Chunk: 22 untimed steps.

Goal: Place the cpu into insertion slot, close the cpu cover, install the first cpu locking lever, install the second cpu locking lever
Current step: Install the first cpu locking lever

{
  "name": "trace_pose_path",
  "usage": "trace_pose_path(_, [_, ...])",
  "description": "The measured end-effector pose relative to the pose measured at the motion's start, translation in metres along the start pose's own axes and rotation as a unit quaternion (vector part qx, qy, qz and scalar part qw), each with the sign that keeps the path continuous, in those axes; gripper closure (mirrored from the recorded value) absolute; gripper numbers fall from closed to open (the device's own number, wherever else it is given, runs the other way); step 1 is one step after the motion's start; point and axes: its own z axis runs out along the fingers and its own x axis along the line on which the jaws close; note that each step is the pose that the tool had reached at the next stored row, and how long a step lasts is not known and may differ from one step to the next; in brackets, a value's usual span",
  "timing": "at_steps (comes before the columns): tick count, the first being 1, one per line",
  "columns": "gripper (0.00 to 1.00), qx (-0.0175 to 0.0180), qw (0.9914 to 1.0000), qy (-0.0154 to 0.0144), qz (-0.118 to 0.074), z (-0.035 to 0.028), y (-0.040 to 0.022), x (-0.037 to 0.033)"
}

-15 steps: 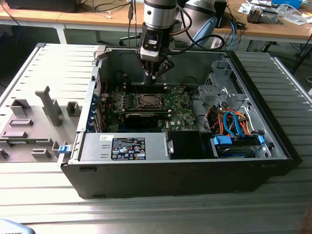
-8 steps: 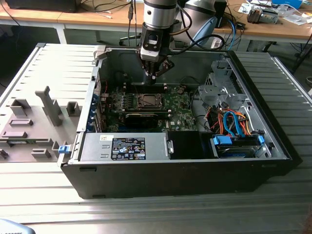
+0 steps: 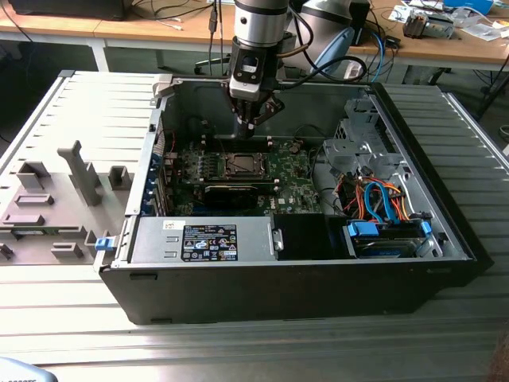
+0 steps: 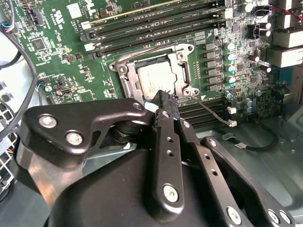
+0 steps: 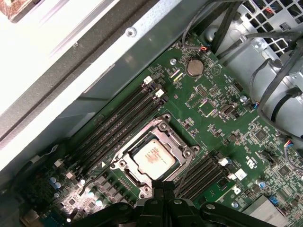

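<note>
The cpu [image 4: 154, 78] lies flat in the insertion slot [image 3: 238, 165] on the green board, its silvery top [image 5: 152, 157] facing up. The cpu cover [image 4: 182, 74] rests down around it, and the chip shows through the cover's window. A thin wire locking lever [image 4: 213, 111] sticks out from one socket corner over the black memory slots. My gripper [image 4: 164, 96] hangs just above the socket's edge, beside that corner, with its fingers shut together and nothing between them. It also appears in the exterior view [image 3: 253, 123] and in the first wrist view [image 5: 163, 185].
The open computer case's walls [image 3: 171, 103] ring the board. Long black memory slots [image 5: 118, 123] flank the socket. Cables and drive bays [image 3: 374, 199] fill the exterior view's right, with a power supply [image 3: 207, 241] at the front. A grey fixture tray [image 3: 56, 199] lies outside the case on the left.
</note>
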Motion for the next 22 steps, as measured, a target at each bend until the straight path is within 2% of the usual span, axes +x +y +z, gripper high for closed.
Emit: trace_pose_path(22, [0.89, -0.0001, 0.99998, -0.0005, -0.006, 0.0000, 0.0000, 0.0000])
